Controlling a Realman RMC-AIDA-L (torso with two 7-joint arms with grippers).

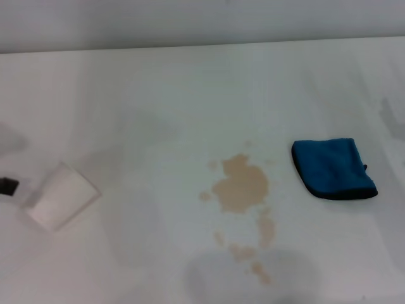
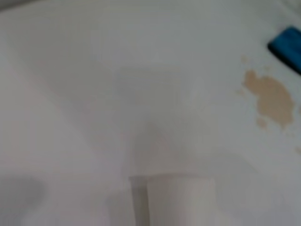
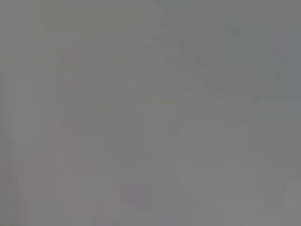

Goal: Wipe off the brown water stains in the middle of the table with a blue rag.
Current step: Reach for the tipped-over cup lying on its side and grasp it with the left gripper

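A trail of small tan droplets runs from near the front edge of the white table [image 1: 158, 88] up to the main blotch of the brown water stains [image 1: 240, 187], which sits in the middle of the surface, slightly toward the front. To the left of the stains, toward the table's left edge, a small whitish, square-cornered object lies flat; a dark object [image 1: 8, 186] just beside it at the left margin of the head view is too little seen to identify. The blue rag [image 1: 333, 168], folded and dark-edged, lies flat toward the right edge, near the blotch but apart from it and level with its far side. Beyond these the surface runs bare and glossy to its far edge. The left wrist view looks over the whitish object toward the stains [image 2: 270, 99] and a corner of the rag [image 2: 288, 44]. Neither gripper appears in any view, so whether their fingers are apart or together cannot be told. The right wrist view shows only a featureless grey field.
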